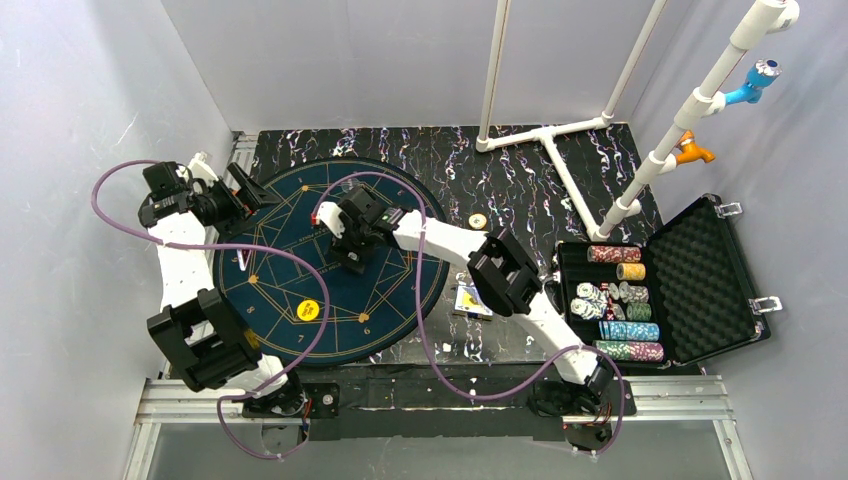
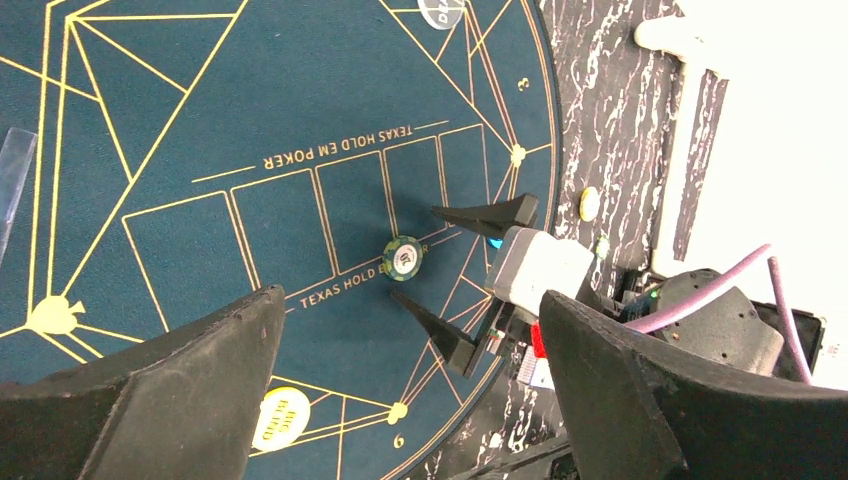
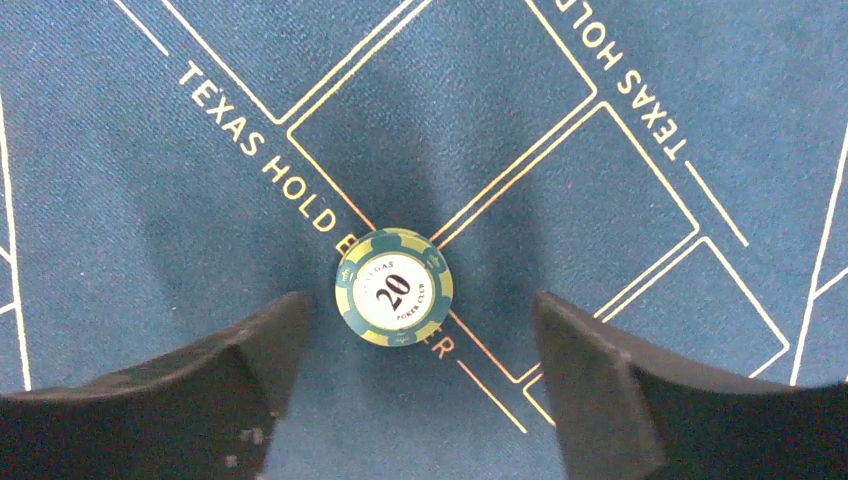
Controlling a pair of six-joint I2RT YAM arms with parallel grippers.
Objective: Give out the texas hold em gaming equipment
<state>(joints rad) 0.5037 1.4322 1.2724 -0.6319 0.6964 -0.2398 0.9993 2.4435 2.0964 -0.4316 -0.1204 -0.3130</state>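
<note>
The right gripper (image 1: 352, 262) hangs low over the middle of the round mat (image 1: 290, 335) with its jaws apart. A green poker chip (image 3: 394, 287) marked 20 lies flat between them, touching neither, though the finger (image 3: 250, 370) at its 9 o'clock is the nearer. That is where I would worry. If the arm lifts off at a slant, that finger could clip the rim and skate the chip across the printed boxes, or tip it on edge so it rolls. Were the jaws to close on it, so thin a disc could slip out from between them.

The left gripper (image 1: 252, 193) waits at the mat's 10 o'clock rim, also spread wide and empty.

The mat looks like a finely woven dark-blue cloth with thin gold lines, soft enough to slow a slide. The chip is a hard, smooth disc with a pale face and a striped edge. A glossy yellow button disc (image 1: 308, 310) sits at the mat's 7 o'clock. At the table's 3 o'clock, the open black case (image 1: 700, 270) shows dimpled foam and chips in rows (image 1: 628, 330).
</note>
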